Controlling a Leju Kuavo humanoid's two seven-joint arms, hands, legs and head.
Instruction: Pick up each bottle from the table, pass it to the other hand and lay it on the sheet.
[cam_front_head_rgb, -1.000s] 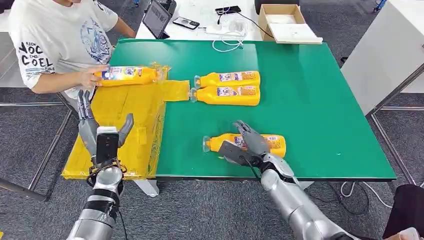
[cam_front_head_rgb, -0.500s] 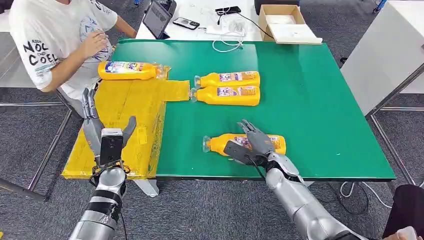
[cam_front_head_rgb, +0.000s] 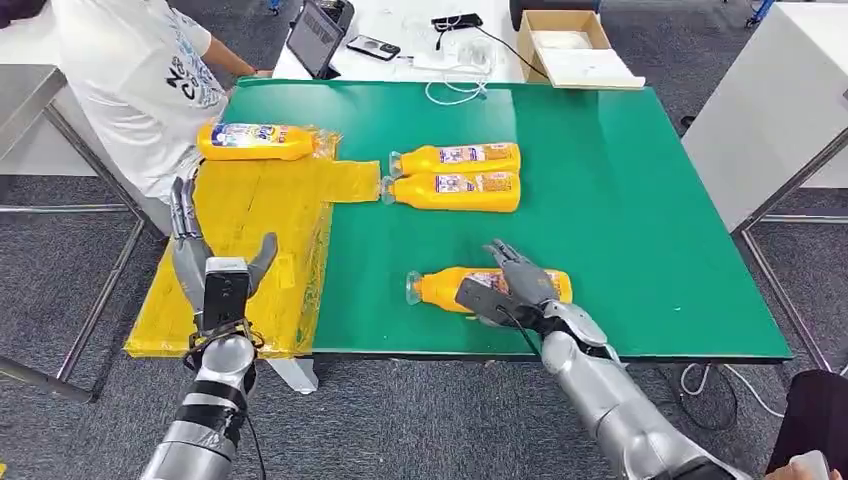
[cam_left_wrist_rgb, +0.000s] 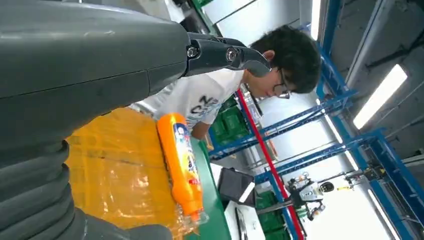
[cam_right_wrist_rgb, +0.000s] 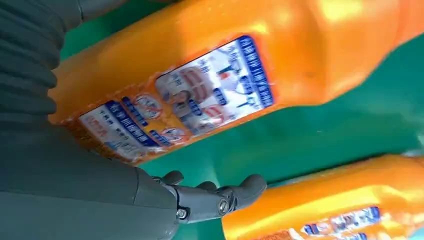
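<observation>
While left hand (cam_front_head_rgb: 205, 262) hovers open over yellow sheet (cam_front_head_rgb: 250, 240), right hand (cam_front_head_rgb: 512, 285) spreads over nearest bottle (cam_front_head_rgb: 450, 287), fingers (cam_right_wrist_rgb: 220, 196) not clamped; two bottles (cam_front_head_rgb: 455, 175) beyond it, one bottle (cam_front_head_rgb: 255, 141) on sheet beyond left hand.

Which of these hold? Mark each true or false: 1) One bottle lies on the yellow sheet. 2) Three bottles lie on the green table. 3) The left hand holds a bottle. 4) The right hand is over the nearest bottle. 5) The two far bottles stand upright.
1) True: one bottle on the sheet lies at the far end of the yellow sheet.
2) True: the pair of bottles and the nearest bottle lie on the green table.
3) False: the left hand holds nothing, fingers apart, above the sheet.
4) True: the right hand is spread over it.
5) False: both lie on their sides, side by side.
</observation>
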